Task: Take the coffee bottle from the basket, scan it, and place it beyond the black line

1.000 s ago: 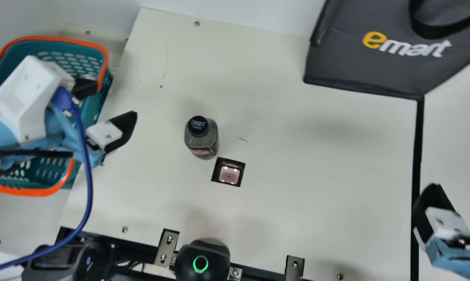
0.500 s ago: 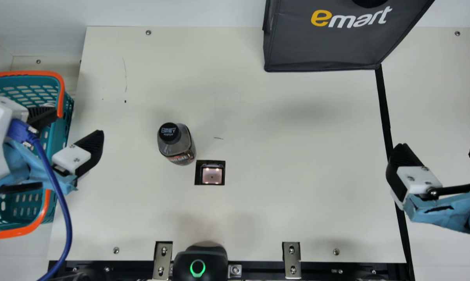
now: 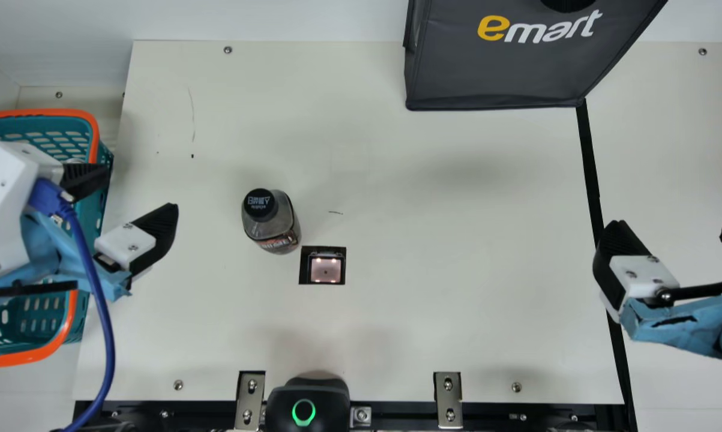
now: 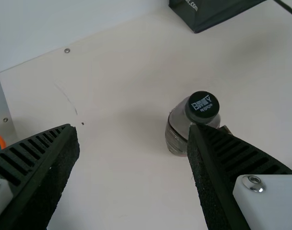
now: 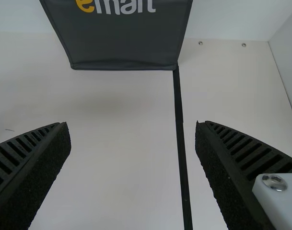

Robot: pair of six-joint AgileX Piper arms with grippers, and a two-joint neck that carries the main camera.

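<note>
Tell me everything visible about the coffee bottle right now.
The coffee bottle stands upright on the cream table, closed by a round black cap with pale print. Its see-through body looks smoky grey, glass or clear plastic, I can't tell which, with a dark and reddish label low down. It sits close to the square scanner window. The open left gripper is apart from it; only the table visibly supports it.

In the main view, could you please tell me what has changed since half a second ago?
The left gripper has shifted slightly rightward in that view, toward the coffee bottle; nothing was gripped or released. The bottle, right gripper and basket stayed put.
</note>
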